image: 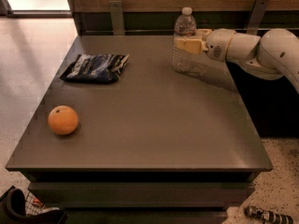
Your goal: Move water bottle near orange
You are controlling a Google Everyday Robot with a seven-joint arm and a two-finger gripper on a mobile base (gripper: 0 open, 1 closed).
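The water bottle (181, 62), clear with a white cap, stands upright at the far right of the dark table (149, 125). My gripper (183, 42) reaches in from the right at the bottle's mid-height and is shut on it, with one tan finger (189, 45) across the front of the bottle. The orange (63, 120) sits near the table's front left corner, far from the bottle and the gripper.
A flat dark blue-and-white snack bag (95, 67) lies at the far left of the table. A wooden wall with metal brackets (117, 17) runs behind the table. Small items lie on the floor at the front left (18, 206) and front right (266, 214).
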